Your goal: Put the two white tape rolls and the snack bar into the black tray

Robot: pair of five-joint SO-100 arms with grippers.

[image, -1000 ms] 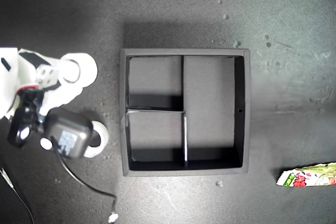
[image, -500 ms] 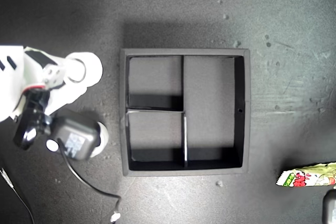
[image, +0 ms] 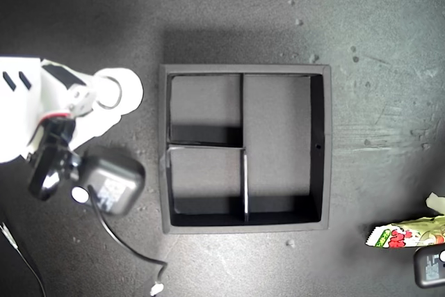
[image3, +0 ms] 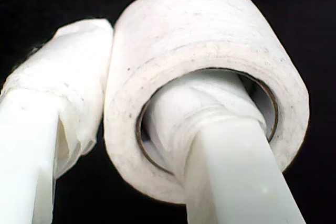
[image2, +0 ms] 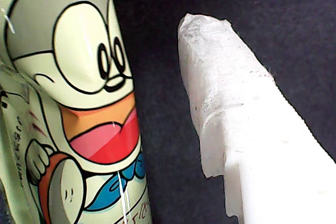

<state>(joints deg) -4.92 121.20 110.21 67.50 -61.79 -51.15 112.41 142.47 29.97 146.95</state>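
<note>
Dark speckled tabletop (image: 222, 12) carrying black tray (image: 318, 109), all compartments lying bare.

Second gripper (image3: 123, 145) — pinching one tape roll (image: 119, 91), one finger (image3: 210, 124) threading its hole, other pressing outside; roll hanging just beside tray's wall at exterior view's left, tray lying straight toward that view's right.

Snack bar (image: 407, 234) resting at exterior view's lower right, well apart from tray.

First gripper (image2: 157, 108) — hovering beside wrapper; only one finger (image2: 226, 93) showing, spread not telling.

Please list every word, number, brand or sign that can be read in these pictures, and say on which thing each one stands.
No text can be read with certainty.
Snack bar: cartoon face and a few small red marks near the wrapper's lower edge, too small to read.
Snack bar in the exterior view: red print, blurred.
Camera housing by the black tray: pale label, illegible.
Tape roll: no print.
</note>
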